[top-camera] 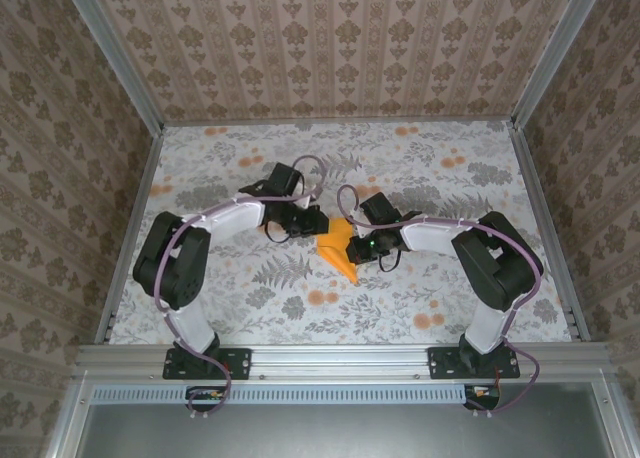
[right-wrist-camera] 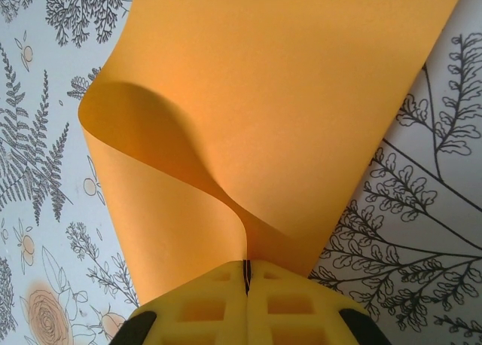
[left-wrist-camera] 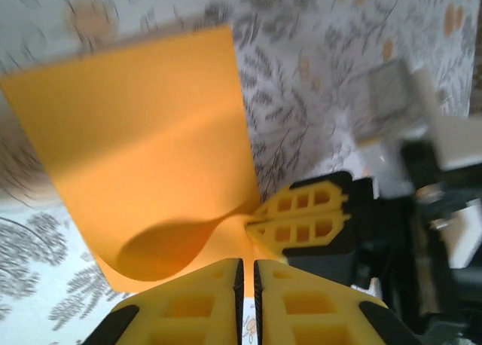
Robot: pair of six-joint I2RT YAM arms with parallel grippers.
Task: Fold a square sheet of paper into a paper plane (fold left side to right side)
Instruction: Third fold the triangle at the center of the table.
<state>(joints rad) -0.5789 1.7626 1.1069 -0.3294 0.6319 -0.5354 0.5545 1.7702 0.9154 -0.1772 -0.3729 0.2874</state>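
Starting at bottom centre of the right wrist view: right hand [right-wrist-camera: 246,276] is clenched on the square sheet of paper [right-wrist-camera: 286,96], jaws flat together with the orange edge nipped in the seam. The sheet loops over at the left of that frame in a soft roll with no crease in it. The rolled layer runs down into the pinch, so I read this grip as an anchor pinning the folded-over edge against the layer behind. Left wrist view, bottom centre: left hand [left-wrist-camera: 247,273] shows a thin slit between its pads. The sheet's lower edge runs right up to the tips, but the hand is standing clear above the paper. Just beyond, mid-right of that frame, the right hand's tips grip the sheet's right side. The hands are apart, the left one up in the air. Further out, the paper bows up off the worktop [right-wrist-camera: 422,232], and the shadow inside the roll says it's airborne there. Top view: sheet sits at frame centre between the two hands, its point aimed lower right. Judgement: left-to-right fold is mid-way, crease not yet pressed. Risk: the roll skews if the right grip slackens before the edges match.
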